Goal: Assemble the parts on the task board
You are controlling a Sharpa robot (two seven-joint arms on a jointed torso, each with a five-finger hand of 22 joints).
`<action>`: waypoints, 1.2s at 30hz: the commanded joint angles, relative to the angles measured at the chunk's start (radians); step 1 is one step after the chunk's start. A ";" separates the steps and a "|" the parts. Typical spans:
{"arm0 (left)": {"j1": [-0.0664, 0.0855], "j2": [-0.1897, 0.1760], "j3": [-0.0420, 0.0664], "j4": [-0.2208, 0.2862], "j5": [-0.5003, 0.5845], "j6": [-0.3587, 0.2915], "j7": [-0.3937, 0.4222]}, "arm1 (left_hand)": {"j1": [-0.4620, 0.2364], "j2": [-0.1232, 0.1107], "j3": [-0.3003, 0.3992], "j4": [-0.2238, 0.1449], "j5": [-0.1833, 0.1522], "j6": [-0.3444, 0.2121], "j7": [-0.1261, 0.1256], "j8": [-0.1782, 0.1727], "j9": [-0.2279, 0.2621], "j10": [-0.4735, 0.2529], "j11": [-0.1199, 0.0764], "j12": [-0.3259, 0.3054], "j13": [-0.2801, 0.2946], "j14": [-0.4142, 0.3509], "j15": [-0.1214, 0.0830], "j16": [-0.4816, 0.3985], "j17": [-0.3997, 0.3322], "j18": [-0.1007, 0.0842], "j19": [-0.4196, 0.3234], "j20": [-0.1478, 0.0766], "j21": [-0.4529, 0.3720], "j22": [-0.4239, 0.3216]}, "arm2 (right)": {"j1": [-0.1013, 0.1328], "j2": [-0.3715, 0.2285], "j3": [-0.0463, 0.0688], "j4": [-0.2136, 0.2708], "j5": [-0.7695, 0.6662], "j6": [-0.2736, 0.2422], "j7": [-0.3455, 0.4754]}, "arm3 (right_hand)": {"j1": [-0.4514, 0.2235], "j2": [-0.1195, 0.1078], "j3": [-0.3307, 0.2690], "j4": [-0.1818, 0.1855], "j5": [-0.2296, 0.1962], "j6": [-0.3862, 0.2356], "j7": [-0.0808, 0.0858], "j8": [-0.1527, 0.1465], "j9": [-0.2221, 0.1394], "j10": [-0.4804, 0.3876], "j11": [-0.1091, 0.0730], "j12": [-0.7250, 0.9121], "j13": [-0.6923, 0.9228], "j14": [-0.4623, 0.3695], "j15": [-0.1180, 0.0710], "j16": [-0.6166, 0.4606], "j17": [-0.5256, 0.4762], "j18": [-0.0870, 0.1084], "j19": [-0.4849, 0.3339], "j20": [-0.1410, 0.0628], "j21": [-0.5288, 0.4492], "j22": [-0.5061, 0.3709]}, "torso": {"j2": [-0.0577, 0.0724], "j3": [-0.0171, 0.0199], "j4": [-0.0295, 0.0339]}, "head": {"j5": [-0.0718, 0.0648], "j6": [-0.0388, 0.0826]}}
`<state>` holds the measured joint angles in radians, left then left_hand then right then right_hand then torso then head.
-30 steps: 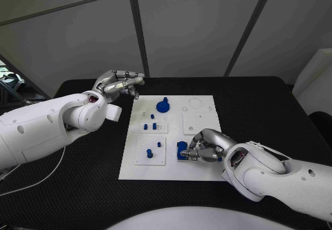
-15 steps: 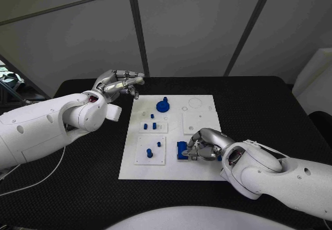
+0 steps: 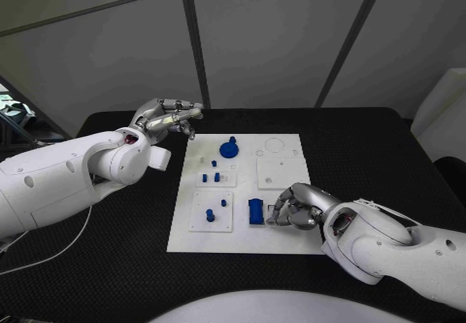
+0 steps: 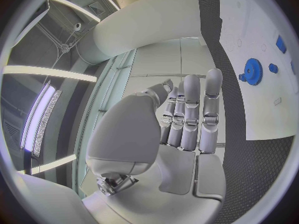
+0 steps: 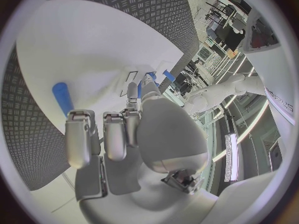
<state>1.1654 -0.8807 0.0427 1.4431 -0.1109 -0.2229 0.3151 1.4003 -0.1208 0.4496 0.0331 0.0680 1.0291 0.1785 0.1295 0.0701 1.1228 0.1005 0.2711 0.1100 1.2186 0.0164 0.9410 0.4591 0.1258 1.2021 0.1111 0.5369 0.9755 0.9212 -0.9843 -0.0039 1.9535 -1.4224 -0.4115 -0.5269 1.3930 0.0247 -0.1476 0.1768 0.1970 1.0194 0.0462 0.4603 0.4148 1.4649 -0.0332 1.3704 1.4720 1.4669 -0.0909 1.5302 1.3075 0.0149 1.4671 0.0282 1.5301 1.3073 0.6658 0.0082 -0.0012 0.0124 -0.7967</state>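
The right hand (image 3: pixel 299 207) has drawn back from the blue block (image 3: pixel 255 210), which it was touching a second ago; a strip of white now shows between its curled, empty fingers and the part. The block lies flat on the task board (image 3: pixel 281 235), near the board's near edge and just beside the small raised plate (image 3: pixel 211 211) that carries two short blue pegs. That reads as a release: the block looks set down in its place, so this step is probably finished and the hand is free for another part.

The left hand (image 3: pixel 167 116) has not moved. It hangs off the board's far left corner, fingers held nearly straight with nothing seen between them. The blue gear (image 3: pixel 229 149) stands near that corner, well apart from the block.

The right hand sits at the board's right edge, with bare black table (image 3: pixel 388 148) beyond it to swing out over.
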 commanded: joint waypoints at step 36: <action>0.001 0.009 -0.010 -0.007 0.003 0.010 0.003 | -0.009 0.002 -0.008 0.001 -0.001 -0.009 -0.001 0.008 0.000 -0.007 -0.001 0.007 0.001 -0.008 0.000 0.008 -0.003 0.057 -0.001 0.003 -0.006 -0.002 | 0.000 -0.172 0.025 0.018 -0.160 0.091 -0.075 | -0.049 -0.024 -0.084 0.092 0.194 -0.009 0.035 -0.113 -0.043 -0.033 0.039 -0.083 -0.115 0.078 0.034 -0.025 0.135 0.007 0.044 0.031 -0.032 0.205 | 0.000 -0.0008 -0.0007 | -0.061 0.003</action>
<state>1.1648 -0.8725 0.0319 1.4358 -0.1108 -0.2225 0.3146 1.4003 -0.1208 0.4468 0.0359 0.0680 1.0290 0.1785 0.1335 0.0701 1.1228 0.1005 0.2711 0.1097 1.2186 0.0164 0.9450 0.4575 0.1257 1.2021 0.1112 0.5369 0.9746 0.9208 -1.1585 0.0213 1.9730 -1.5506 -0.3644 -0.5869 1.3356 0.0041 -0.2288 0.2663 0.3877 1.0042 0.0798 0.3512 0.3708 1.4260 0.0088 1.2808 1.3092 1.4650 -0.0570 1.5007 1.3073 0.0150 1.4654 0.0521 1.4938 1.3073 0.6659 0.0077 -0.0022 -0.0498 -0.7922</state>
